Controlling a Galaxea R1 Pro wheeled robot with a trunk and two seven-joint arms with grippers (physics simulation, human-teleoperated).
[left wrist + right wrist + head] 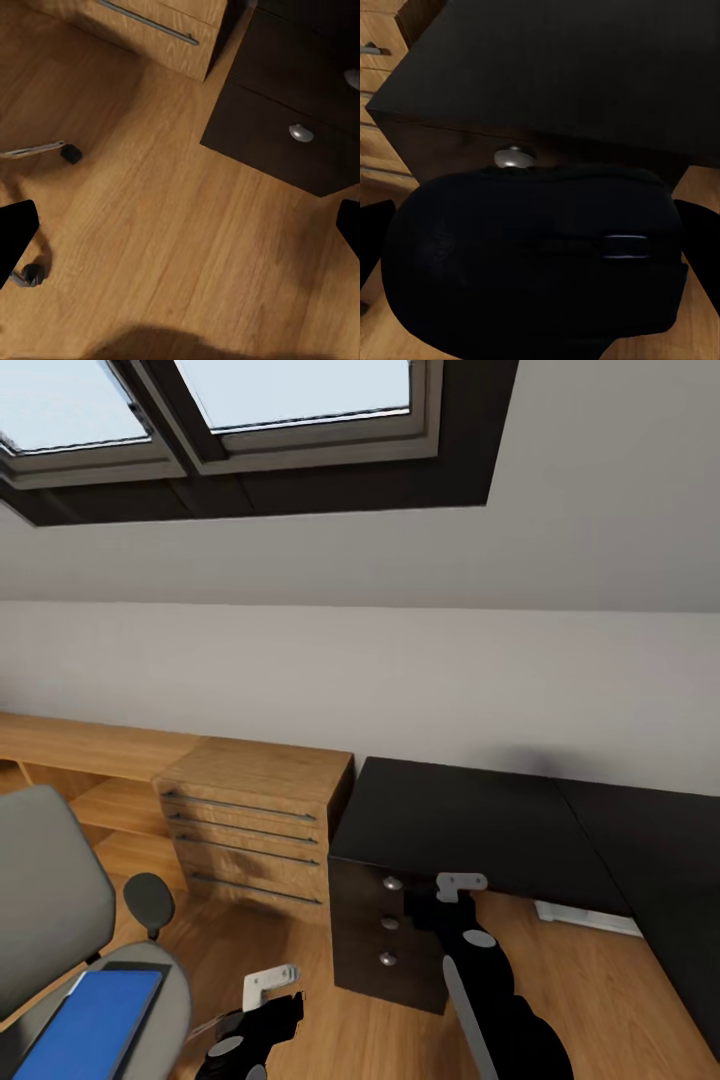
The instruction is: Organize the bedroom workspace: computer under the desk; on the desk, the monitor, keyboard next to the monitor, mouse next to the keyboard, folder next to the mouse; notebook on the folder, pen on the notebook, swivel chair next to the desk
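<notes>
Desk [470,820] is seen ahead, right of a wooden chest [255,830]. Chair [50,920] is seen at left, folder [90,1025] laid on its seat. Mouse [536,262] is clamped by the right gripper [540,225] before the desk drawers. Left gripper [180,229] is held wide open, empty, over floor.

text: none legible | labels: none | brands: none | numbers: none

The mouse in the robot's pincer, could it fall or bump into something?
Maybe. The right pincer holds the mouse in front of the desk's edge, above bare floor, so a slip might drop it onto the wood. It also looks level with the drawer knobs, so pushing forward without lifting could knock it against the drawers. The folder lies on the chair beside the left pincer, which could nudge it.
</notes>
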